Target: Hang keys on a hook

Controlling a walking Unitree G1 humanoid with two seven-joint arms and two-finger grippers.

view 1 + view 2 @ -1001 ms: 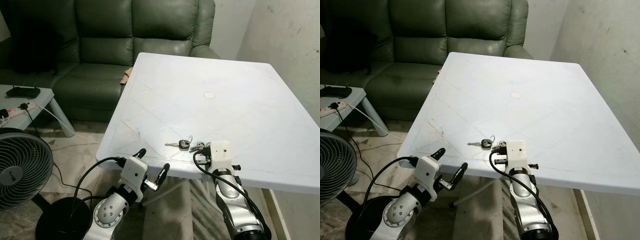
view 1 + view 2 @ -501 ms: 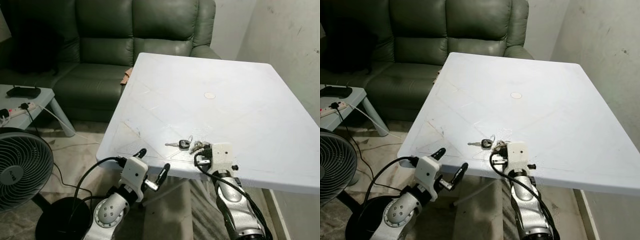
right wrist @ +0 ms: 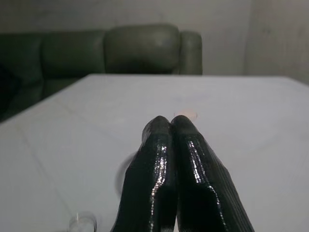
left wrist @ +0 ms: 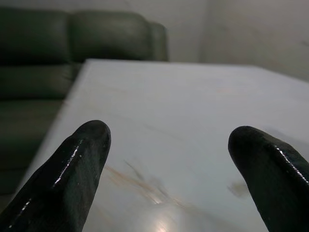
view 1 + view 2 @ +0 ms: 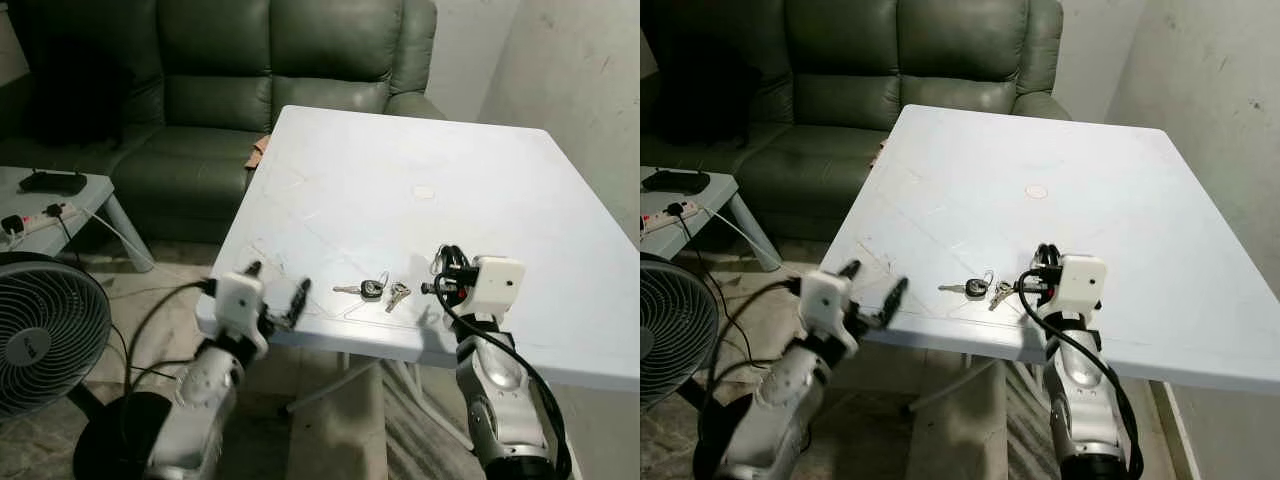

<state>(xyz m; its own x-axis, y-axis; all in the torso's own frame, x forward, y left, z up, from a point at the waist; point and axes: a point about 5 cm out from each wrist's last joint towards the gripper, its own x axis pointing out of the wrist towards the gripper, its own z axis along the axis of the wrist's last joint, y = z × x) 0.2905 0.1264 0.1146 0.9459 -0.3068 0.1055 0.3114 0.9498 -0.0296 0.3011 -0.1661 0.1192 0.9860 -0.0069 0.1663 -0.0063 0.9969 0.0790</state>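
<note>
A bunch of keys [image 5: 372, 290] with a black fob and a ring lies flat near the front edge of the white table [image 5: 400, 170]. My right gripper [image 5: 443, 268] hovers well above the tabletop, a short way to the right of the keys. Its fingers [image 3: 170, 145] are pressed shut with a thin ring between them. The key ring [image 3: 81, 222] shows blurred beside them. My left gripper [image 5: 275, 284] is open at the table's front left corner, a little above the edge. Its fingers [image 4: 72, 169] stand wide apart, facing across the bare tabletop.
A dark green sofa [image 5: 230, 80] stands behind the table. A black floor fan [image 5: 45, 335] and a low side table [image 5: 60, 195] with a power strip are on the left. A pale wall [image 5: 590, 70] runs close along the right. A small round mark [image 5: 423, 192] sits mid-table.
Both arms have lifted. The left gripper rose a little higher above the table's front edge. The right gripper rose and moved right, clear of the keys, which stay in place.
</note>
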